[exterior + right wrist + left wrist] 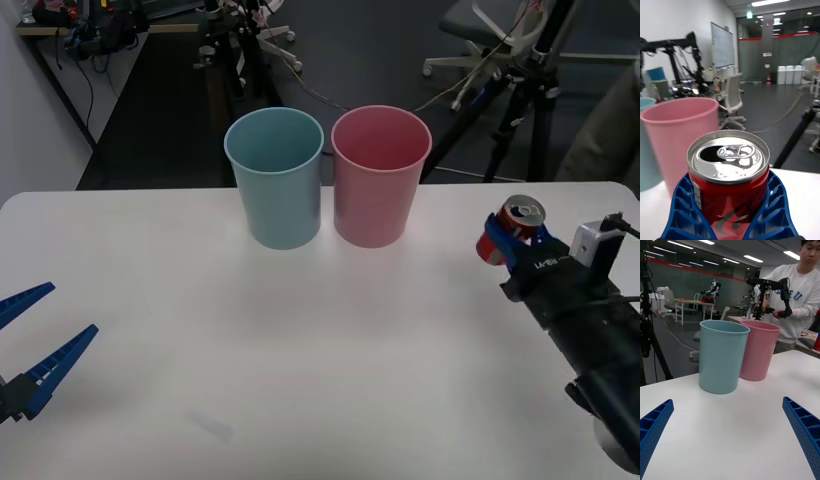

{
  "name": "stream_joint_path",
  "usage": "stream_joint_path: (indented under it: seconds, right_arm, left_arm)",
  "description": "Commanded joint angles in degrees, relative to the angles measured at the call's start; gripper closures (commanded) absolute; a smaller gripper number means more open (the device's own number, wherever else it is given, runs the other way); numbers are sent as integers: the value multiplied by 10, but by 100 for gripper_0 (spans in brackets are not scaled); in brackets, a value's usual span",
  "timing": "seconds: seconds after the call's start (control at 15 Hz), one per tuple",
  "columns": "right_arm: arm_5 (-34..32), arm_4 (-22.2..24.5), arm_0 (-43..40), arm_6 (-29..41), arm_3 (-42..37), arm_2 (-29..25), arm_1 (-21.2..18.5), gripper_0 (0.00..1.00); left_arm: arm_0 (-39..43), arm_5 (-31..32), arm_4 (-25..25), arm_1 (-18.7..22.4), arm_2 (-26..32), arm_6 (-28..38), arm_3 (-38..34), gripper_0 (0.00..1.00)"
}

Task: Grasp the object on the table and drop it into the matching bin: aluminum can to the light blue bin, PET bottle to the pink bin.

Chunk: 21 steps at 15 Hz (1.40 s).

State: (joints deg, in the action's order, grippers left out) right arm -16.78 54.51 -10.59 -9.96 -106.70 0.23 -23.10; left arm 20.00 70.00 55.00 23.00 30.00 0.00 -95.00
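Note:
A small red aluminum can [508, 232] with a silver top and pull tab is held in the air over the right side of the white table [300, 350], with my right gripper [512, 243] shut on it. Up close, the can [730, 180] is clamped between the blue ribbed fingers [681, 210] of my right gripper [730, 221]. The light blue bin [275, 178] and pink bin [380, 175] stand side by side at the table's far middle, left of the can. My left gripper [28, 350] rests open at the near left, its fingers [801, 423] wide apart facing the blue bin [721, 354] and pink bin [758, 348].
Tripods [520, 90], cables and an office chair [490, 30] stand on the floor beyond the table's far edge. A broad stretch of bare tabletop lies between the two arms and in front of the bins.

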Motion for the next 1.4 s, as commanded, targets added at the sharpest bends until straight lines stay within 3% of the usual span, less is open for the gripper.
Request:
stream_joint_path:
  seconds: [0.07,0.27,0.53,0.93,1.4]
  right_arm:
    - [-38,53,9,93,-42,11,-21,100]
    - [-55,115,29,175,-83,28,-45,100]
    - [-58,191,84,263,-98,60,-48,100]
    - [-58,378,188,398,-68,87,8,100]
    - [-58,544,323,531,35,103,77,100]
  left_arm:
    - [0,0,0,0,0,0,0,0]
    - [0,0,0,0,0,0,0,0]
    - [0,0,0,0,0,0,0,0]
    - [0,0,0,0,0,0,0,0]
    - [0,0,0,0,0,0,0,0]
